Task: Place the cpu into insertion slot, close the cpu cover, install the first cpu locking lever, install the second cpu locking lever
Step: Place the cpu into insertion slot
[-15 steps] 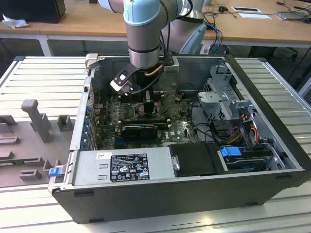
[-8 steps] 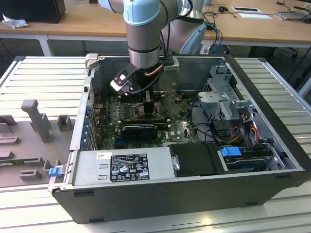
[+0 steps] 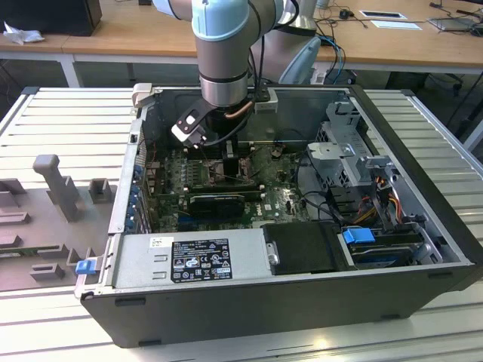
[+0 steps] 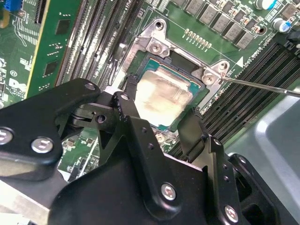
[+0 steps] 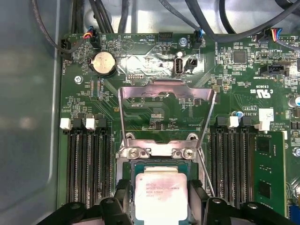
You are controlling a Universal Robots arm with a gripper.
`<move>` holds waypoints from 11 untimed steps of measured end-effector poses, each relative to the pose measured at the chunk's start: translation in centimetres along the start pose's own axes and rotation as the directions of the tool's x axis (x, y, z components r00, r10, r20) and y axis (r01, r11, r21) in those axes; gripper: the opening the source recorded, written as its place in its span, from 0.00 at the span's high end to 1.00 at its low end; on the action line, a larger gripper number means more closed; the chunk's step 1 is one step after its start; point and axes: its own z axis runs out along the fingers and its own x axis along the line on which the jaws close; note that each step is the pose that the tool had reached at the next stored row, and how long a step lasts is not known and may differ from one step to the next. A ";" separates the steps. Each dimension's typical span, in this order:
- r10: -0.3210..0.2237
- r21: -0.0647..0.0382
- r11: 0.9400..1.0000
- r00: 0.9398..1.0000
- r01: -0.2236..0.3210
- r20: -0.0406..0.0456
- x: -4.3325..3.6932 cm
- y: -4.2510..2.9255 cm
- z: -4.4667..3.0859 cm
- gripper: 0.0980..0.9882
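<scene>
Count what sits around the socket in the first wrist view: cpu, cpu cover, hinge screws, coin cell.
cpu: 1
cpu cover: 1
hinge screws: 2
coin cell: 1
Total: 5

Arm (image 3: 223, 53) pointing straight down, hand (image 4: 161, 101) low, fingers (image 4: 136, 136) spread apart

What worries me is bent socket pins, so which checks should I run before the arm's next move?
1. cpu lies inside the frame of the insertion slot: ok.
2. cpu fully flat and seated: cannot tell.
3. cpu cover stands raised, clear of the chip: ok.
4. One locking lever unlatched and swung aside: ok.
5. Grip of the gripper on the cpu: none.
</scene>
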 end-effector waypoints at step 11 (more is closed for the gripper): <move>0.000 0.000 1.000 1.000 0.000 0.000 0.02 0.12 -1.35 0.44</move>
